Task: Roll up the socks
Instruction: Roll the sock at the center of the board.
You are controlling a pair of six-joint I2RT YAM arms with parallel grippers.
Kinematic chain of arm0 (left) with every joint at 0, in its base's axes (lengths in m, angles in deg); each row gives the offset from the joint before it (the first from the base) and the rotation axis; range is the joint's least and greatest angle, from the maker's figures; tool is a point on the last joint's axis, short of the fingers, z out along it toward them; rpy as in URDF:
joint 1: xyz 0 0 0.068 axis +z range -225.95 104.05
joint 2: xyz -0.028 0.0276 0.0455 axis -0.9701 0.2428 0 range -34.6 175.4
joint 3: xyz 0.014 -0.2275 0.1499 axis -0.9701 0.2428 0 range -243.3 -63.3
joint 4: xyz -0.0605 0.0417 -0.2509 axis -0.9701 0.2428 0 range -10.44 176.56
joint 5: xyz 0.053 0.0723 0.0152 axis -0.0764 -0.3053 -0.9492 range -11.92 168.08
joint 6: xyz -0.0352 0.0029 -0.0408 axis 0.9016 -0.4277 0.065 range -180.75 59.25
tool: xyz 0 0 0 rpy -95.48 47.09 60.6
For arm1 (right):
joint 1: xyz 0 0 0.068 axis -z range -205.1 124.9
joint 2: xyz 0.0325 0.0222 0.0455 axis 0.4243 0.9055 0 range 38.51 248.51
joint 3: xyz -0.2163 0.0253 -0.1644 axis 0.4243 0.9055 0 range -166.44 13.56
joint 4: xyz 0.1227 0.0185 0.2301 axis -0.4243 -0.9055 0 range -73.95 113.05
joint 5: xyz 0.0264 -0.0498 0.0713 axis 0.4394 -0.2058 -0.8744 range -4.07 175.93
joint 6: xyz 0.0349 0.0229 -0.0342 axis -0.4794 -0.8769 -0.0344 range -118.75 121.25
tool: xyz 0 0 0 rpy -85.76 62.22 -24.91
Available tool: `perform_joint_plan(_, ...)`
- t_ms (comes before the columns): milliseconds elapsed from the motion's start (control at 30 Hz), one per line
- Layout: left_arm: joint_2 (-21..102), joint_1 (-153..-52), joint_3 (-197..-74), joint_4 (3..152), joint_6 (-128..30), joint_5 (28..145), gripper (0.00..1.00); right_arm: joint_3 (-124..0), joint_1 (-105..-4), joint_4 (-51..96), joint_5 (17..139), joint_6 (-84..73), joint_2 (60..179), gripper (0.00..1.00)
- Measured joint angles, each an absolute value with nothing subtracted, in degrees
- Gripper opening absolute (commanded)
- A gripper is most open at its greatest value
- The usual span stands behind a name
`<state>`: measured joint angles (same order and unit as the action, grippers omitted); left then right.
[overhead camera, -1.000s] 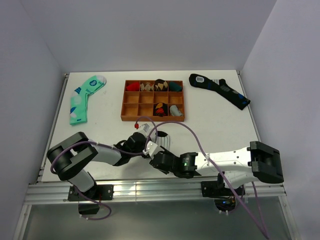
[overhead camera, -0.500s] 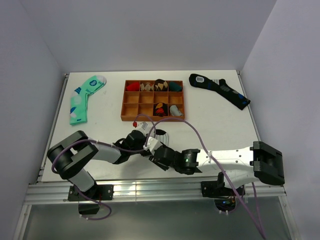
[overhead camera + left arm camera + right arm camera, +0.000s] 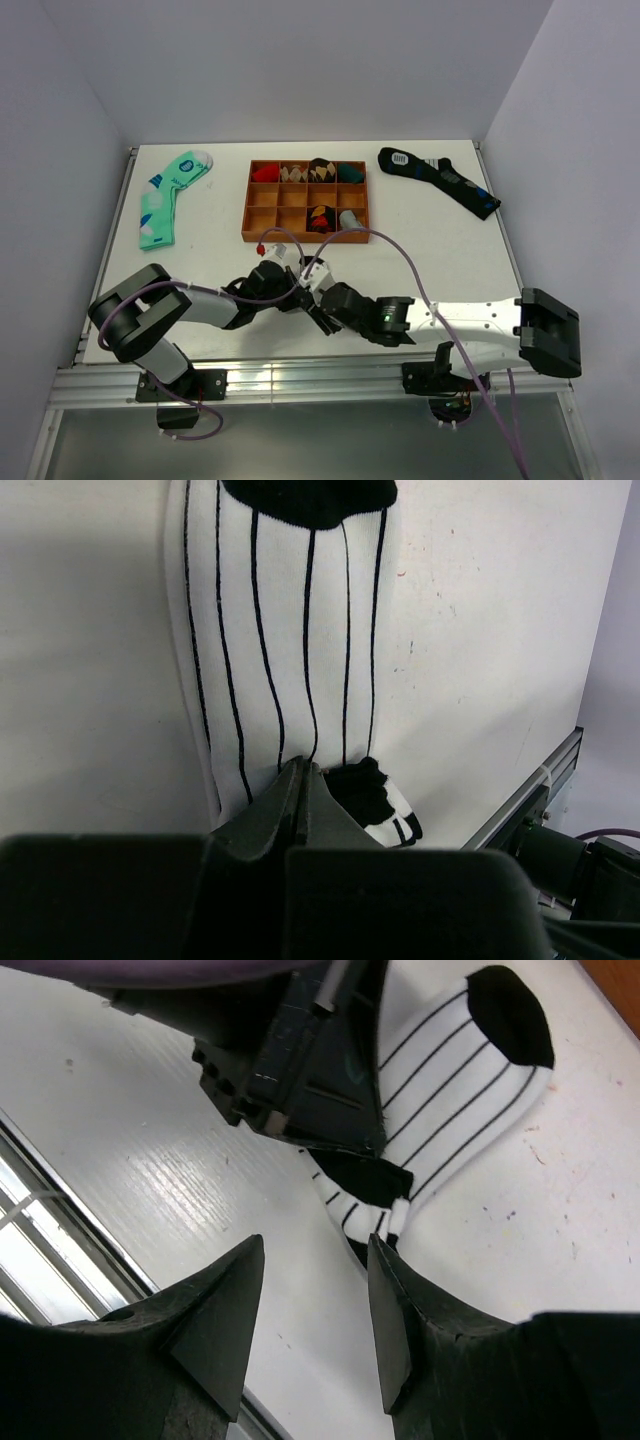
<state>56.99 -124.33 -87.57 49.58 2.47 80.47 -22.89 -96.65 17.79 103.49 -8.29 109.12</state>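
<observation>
Near edge: an aluminium rail (image 3: 300,375) runs along the front of the white table (image 3: 430,262). Both arms reach inward from their bases and meet at the middle of the near half.

Left gripper (image 3: 300,785): fingers pressed together, pinching the near end of the striped sock (image 3: 290,630). The tips bite the white fabric just left of a black patch. A small striped flap beside that patch is curled over on itself.

Striped sock: lies flat on the table and runs away from the left gripper. It is white with thin black lengthwise lines, and its black toe is at the end farthest from the fingers. In the top view the two grippers cover it almost wholly. It sits just near of the tray, at about the table's middle.

Right gripper (image 3: 312,1260): fingers spread, nothing between them. It hangs over the sock's folded black end and faces the left gripper's dark body. Cannot tell whether the tips touch fabric or table.

Mid table: a wooden tray (image 3: 306,238) with a grid of compartments. Rolled socks (image 3: 320,215) sit in its far row and in its right-hand compartments.

Far left: a mint green sock (image 3: 168,197) lies flat, well apart from the tray.

Far right: a long black sock (image 3: 440,180) with blue patches lies slanted near the back corner.
</observation>
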Motion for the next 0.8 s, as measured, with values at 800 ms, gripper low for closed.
perform_joint_plan(800, 56.8, -124.4, -87.5, 49.8, 3.0, 80.4, 0.00, -16.2, -94.9, 18.4, 107.4, -34.4, 100.7, 0.52)
